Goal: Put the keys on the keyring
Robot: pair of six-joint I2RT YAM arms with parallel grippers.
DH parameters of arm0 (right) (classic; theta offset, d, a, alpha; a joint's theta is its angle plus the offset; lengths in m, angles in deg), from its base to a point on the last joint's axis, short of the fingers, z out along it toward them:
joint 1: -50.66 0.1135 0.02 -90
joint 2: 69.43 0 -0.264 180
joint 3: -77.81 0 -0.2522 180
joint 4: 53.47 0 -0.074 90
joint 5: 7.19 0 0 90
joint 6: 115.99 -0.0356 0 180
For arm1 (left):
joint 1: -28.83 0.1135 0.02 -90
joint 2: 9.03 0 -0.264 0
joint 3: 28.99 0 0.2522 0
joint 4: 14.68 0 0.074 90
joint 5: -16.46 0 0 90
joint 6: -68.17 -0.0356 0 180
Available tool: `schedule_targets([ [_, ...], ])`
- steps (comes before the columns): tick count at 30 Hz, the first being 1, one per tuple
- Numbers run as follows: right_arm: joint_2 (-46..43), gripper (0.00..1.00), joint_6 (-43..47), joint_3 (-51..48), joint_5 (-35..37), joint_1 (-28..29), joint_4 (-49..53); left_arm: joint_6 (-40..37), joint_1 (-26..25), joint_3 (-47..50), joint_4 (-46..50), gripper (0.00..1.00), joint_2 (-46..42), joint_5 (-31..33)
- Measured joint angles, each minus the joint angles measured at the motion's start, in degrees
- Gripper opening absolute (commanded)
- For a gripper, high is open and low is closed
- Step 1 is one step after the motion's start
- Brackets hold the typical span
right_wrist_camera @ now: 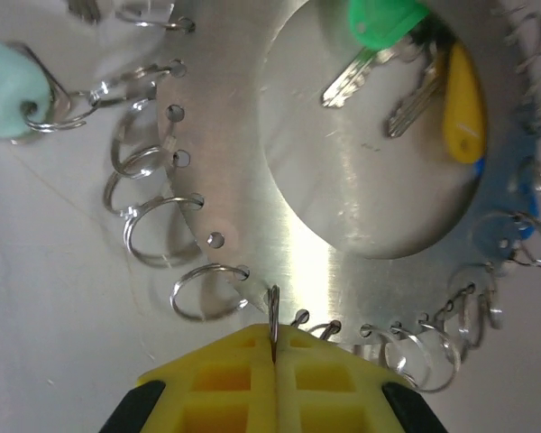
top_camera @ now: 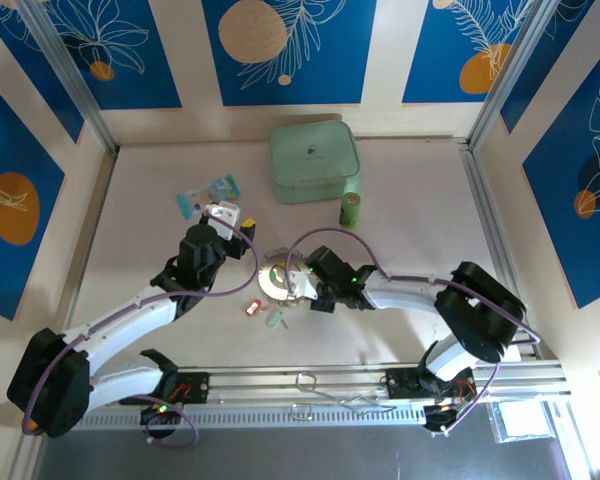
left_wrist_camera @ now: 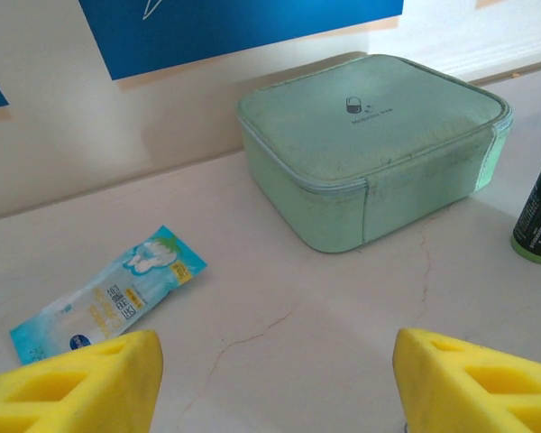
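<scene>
honestly, the right gripper (right_wrist_camera: 275, 347) is pinched shut on one thin loop (right_wrist_camera: 273, 311) at the rim of the keyring (right_wrist_camera: 243, 180), mid-table, with a green key (right_wrist_camera: 379, 23) and a yellow key (right_wrist_camera: 463, 99) lying in its hole. that wire looks so skinny it could slip out, or a pull could drag the whole ring. left gripper (left_wrist_camera: 275, 379) hangs wide, holding nothing, so nothing steadies it.
</scene>
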Motion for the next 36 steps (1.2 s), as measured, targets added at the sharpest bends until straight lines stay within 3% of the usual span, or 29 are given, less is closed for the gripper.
schedule_targets([
  [3, -3.5, 0.00, -0.9, -1.1, -3.0, -2.0, -1.2, -1.7, 0.0, 0.0, -0.3, 0.67, 0.0, -0.9],
  [8, -8.5, 0.00, -2.1, -3.5, -8.3, -4.8, -4.2, -8.0, 0.0, 0.0, 0.0, 0.65, 0.7, -8.8],
  [16, -12.2, 0.00, -2.6, -5.0, -14.4, -6.5, -7.1, -23.1, 0.1, -0.7, 6.4, 0.43, 1.4, -32.5],
  [24, -13.1, 0.00, -2.6, -5.0, -17.2, -6.7, -8.4, -37.1, 0.1, -5.7, 16.3, 0.39, 6.0, -48.2],
  [28, -13.1, 0.00, -2.6, -5.0, -17.7, -6.7, -8.4, -41.5, 0.0, -6.9, 18.2, 0.38, 9.0, -53.2],
  [36, -14.7, 0.00, -2.8, -5.7, -18.9, -5.9, -9.2, -48.7, -2.5, -8.2, 21.5, 0.34, 11.5, -55.2],
])
